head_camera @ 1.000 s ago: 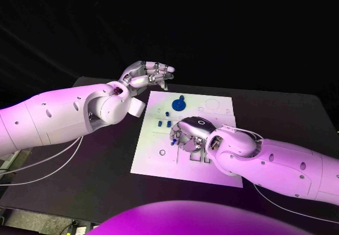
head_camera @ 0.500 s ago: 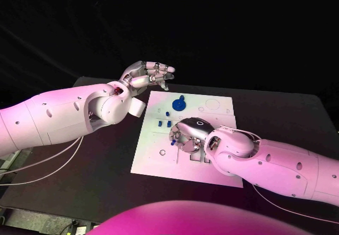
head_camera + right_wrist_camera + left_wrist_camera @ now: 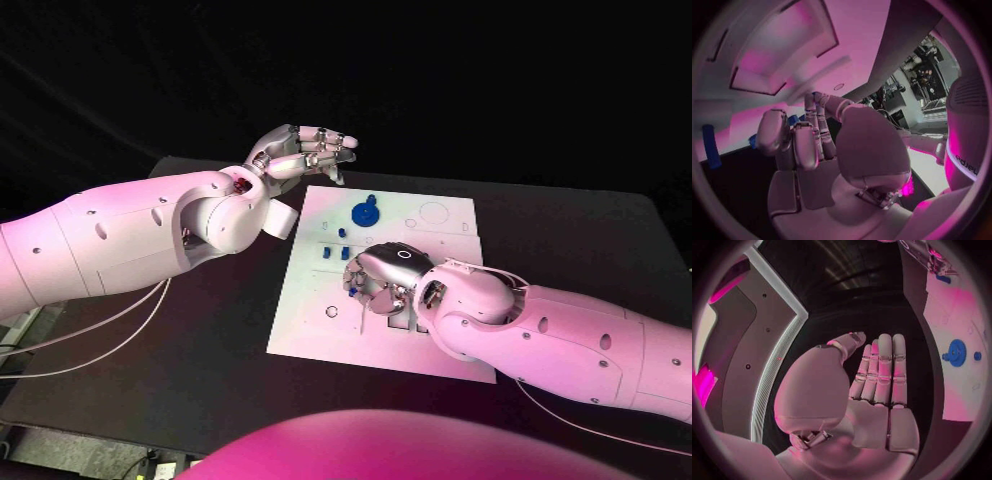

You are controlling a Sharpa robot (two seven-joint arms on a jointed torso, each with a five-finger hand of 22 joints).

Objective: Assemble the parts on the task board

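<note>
Right hand (image 3: 382, 283) edges slightly toward nine o'clock over the task board (image 3: 433, 345) centre, fingers curled down among blue parts — hold unclear, left hand (image 3: 303, 150) unmoved at eleven o'clock off the board, fingers apart, one blue round part (image 3: 366, 213) at twelve o'clock, three small blue pegs (image 3: 336, 246) beside the right hand — no readable writing on the board.

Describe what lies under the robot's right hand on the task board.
Under the right hand lies the white task board, with a small blue part showing by its fingers. Whatever sits directly beneath the palm is covered.
</note>
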